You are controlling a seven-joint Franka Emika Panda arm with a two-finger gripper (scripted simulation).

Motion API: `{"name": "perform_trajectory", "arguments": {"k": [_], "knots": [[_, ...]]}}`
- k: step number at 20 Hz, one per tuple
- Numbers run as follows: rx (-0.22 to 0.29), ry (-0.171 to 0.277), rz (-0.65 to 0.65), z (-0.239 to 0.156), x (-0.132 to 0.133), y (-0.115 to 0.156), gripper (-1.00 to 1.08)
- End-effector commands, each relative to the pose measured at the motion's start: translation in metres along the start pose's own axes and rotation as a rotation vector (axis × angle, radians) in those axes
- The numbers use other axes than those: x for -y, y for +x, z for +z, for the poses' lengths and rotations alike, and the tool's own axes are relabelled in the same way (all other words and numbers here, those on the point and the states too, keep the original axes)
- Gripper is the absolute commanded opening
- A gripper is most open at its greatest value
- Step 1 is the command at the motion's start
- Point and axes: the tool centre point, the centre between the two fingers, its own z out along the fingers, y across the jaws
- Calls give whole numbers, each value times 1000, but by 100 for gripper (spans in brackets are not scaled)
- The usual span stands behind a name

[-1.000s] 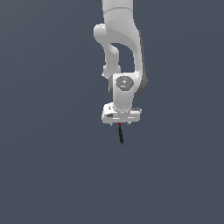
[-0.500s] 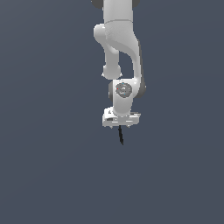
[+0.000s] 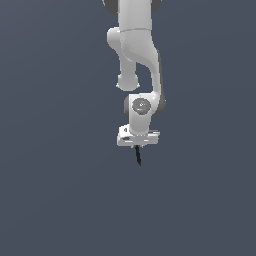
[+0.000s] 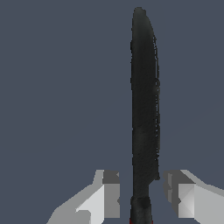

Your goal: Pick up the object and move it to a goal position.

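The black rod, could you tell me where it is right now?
In the exterior view, the black rod lies near centre, directly beneath the white gripper.

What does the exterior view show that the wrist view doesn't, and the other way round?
Only the exterior view shows the white arm above the tool. Only the wrist view shows the two grey fingers flanking the black rod, with a hint of red at its end. Both share the rod and the plain grey background.
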Motion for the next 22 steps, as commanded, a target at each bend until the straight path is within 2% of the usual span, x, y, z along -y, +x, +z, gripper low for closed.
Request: {"name": "perform_trajectory", "arguments": {"k": [1, 13, 22], "knots": [[0, 0, 1, 2, 0, 0, -100], [-1, 0, -1, -10, 3, 1, -100], [-1, 0, -1, -64, 14, 4, -100]]}}
